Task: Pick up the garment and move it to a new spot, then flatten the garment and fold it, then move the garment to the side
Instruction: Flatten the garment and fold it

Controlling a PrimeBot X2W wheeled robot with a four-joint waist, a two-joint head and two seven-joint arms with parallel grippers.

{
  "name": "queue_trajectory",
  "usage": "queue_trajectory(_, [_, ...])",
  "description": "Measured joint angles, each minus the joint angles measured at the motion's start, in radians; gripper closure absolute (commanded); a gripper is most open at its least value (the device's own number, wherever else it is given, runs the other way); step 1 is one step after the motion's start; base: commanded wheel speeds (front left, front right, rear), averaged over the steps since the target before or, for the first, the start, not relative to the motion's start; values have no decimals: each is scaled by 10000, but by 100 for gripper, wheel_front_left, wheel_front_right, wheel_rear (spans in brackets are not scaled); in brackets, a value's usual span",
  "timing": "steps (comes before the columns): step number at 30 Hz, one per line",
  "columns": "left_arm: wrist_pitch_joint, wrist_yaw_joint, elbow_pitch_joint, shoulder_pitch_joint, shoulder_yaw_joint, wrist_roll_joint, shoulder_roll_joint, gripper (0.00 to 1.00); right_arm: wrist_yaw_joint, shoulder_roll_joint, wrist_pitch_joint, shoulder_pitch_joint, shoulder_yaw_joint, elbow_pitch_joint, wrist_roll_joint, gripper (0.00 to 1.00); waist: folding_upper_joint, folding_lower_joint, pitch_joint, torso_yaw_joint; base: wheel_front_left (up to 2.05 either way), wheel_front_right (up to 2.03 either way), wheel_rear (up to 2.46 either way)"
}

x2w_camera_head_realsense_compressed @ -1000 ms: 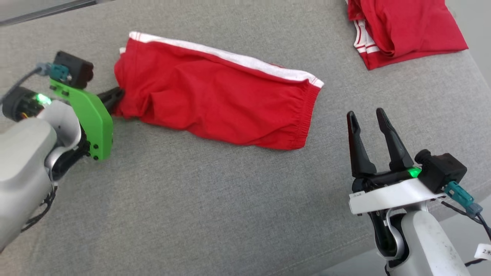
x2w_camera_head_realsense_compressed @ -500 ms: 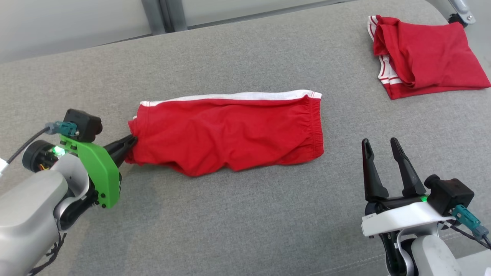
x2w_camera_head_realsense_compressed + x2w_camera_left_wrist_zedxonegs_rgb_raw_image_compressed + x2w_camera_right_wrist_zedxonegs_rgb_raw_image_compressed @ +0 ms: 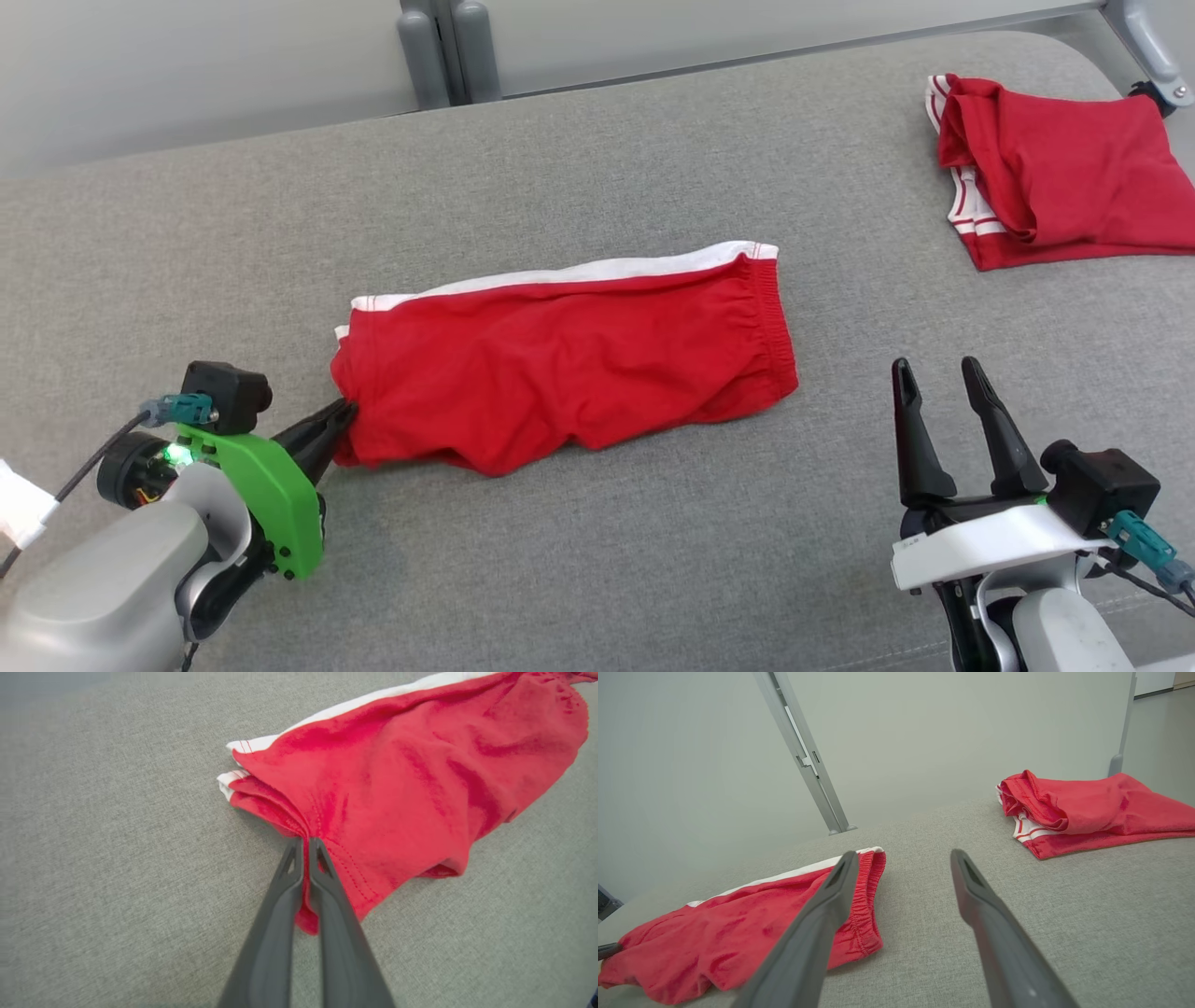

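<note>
One red garment lies stretched across the middle of the grey cushion. At 8 o'clock the left gripper is pinched tight on its hem corner; at 4 o'clock the right gripper stands with fingers spread, holding nothing. At 2 o'clock rests a folded red bundle.

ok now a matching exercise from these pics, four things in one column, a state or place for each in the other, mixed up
1 left tool
2 right tool
3 long red shorts
4 folded red garment

a open, empty
b far right on the grey surface
c shut on the shorts' end
d laid out mid-surface

Pairs: 1-c, 2-a, 3-d, 4-b
</note>
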Motion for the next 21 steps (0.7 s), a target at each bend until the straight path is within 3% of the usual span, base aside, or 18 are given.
queue_trajectory(9, [-1317, 447, 723, 206, 840, 675, -777, 0, 0, -67, 58, -26, -27, -33, -23, 0, 0, 0, -287, 324, 0, 0, 0])
queue_trajectory(21, [-1363, 1233, -725, 2228, 6042, 4144, -1810, 0, 0, -77, 40, -9, -102, 56, -23, 0, 0, 0, -750, 804, 0, 0, 0])
